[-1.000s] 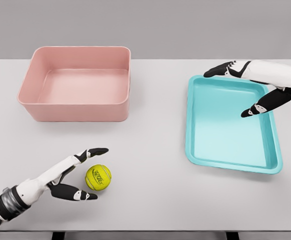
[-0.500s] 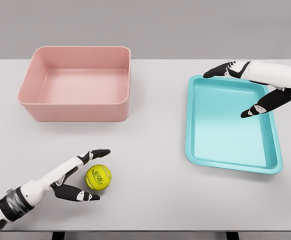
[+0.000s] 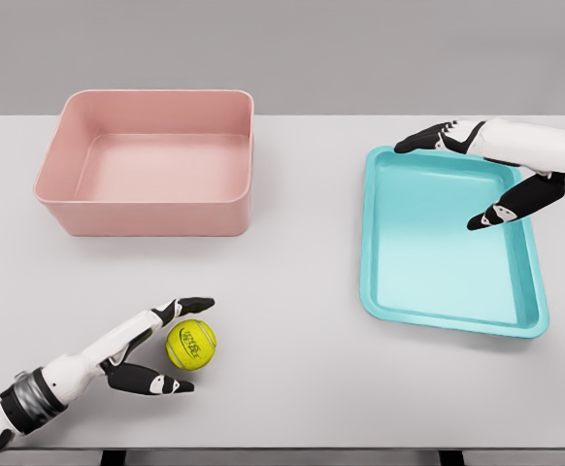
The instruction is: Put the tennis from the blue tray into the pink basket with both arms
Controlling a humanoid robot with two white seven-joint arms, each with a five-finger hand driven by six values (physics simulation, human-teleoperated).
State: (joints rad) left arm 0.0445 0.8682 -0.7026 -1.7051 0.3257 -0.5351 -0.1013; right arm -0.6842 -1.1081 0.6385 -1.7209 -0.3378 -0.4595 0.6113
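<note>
My left hand (image 3: 156, 348) is spread around the tennis ball (image 3: 191, 345), seemingly not touching; I should close evenly, then lift toward the pink basket (image 3: 147, 160) at 12 o'clock.

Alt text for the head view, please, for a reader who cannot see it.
A yellow tennis ball lies on the white table between the open fingers of the left hand. The pink basket sits behind it; the right hand hovers open over the blue tray.

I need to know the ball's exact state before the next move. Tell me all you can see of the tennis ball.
The tennis ball is yellow-green and fuzzy-looking, with a dark printed logo facing up. It sits on the white table, outside tray and basket. The left hand brackets it with fingers spread, not closed; contact cannot be told.
</note>
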